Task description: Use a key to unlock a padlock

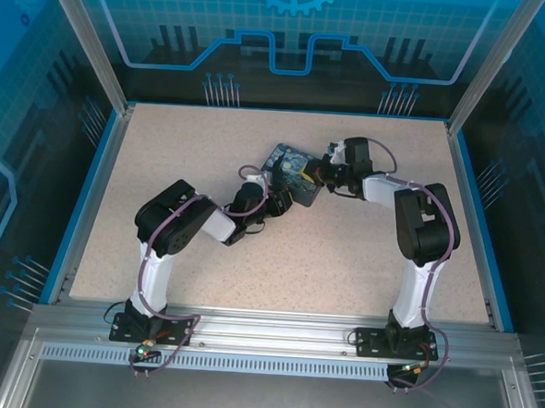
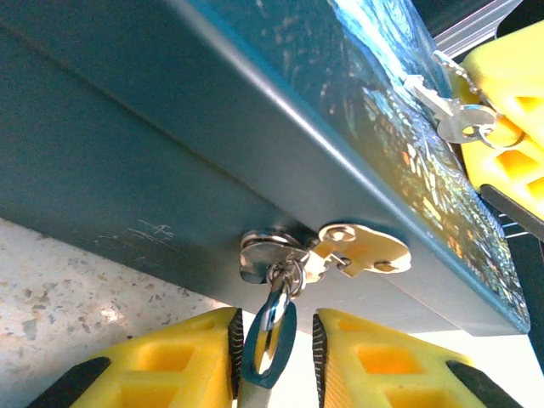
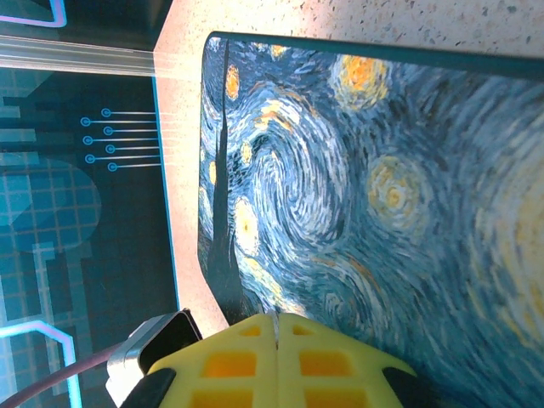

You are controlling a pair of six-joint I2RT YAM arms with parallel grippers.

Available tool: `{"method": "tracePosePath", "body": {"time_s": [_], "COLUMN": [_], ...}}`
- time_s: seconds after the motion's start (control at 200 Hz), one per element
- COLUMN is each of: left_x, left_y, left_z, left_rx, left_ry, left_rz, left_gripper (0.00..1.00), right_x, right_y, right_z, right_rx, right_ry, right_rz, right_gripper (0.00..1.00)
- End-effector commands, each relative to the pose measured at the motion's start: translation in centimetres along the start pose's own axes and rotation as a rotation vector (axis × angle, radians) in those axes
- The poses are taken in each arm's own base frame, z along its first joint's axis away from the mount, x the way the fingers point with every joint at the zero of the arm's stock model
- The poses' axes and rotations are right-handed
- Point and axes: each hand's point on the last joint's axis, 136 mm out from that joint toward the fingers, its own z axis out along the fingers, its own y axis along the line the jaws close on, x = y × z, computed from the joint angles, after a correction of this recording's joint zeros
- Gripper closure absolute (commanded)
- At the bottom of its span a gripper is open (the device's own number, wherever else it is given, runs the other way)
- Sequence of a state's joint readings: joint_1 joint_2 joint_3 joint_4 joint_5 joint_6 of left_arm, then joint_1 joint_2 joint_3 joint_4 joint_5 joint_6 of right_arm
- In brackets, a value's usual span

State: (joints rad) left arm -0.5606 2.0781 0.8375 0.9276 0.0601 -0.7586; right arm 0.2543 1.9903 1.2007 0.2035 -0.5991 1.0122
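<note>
Top view: both arms meet at the printed box (image 1: 291, 173) mid-counter (image 1: 204, 265), with my left gripper (image 1: 274, 204) at its near corner and my right gripper (image 1: 318, 177) on its far side. The counter is speckled beige with a blue rim, and dark blue printed walls (image 1: 86, 72) stand at the back and sides. There's plenty of room, though the two wrists crowd each other.

Left wrist: there's the padlock (image 2: 268, 344), hanging by its shackle from the gold hasp (image 2: 361, 251) on the box's side, between my yellow pads (image 2: 178, 357). The jaws are part-open and flank it with a sliver of gap on one side, so it's not clamped. I judge it light, rigid, slick and free to swing; I'd squeeze the body's flat faces. The key (image 2: 450, 115) lies on the lid beside the right gripper's tip. It's thin and flat, best pinched by its bow.

Right wrist: the fingers are clenched flush over the lid. Whether they trap the key, I can't tell.
</note>
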Motion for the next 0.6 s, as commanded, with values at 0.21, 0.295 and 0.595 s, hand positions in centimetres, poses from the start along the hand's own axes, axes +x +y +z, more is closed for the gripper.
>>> {"method": "tracePosePath", "body": {"time_s": [0.21, 0.295, 0.595], "left_x": [1.50, 1.55, 1.65], "left_y": [1.22, 1.26, 1.13], "left_z": [-0.09, -0.07, 0.10], "left_rx": [-0.058, -0.061, -0.060], "left_ry": [0.081, 0.084, 0.093], "left_rz": [0.014, 0.015, 0.018], "left_gripper": [0.75, 0.77, 0.87], "right_x": [2.15, 2.14, 2.06], "right_y": [-6.07, -6.02, -6.07], "right_z": [0.90, 0.90, 0.88], "right_rx": [0.147, 0.147, 0.147], "right_ry": [0.065, 0.064, 0.062], "right_rz": [0.121, 0.120, 0.122], "right_gripper": [1.00, 1.00, 1.00]}}
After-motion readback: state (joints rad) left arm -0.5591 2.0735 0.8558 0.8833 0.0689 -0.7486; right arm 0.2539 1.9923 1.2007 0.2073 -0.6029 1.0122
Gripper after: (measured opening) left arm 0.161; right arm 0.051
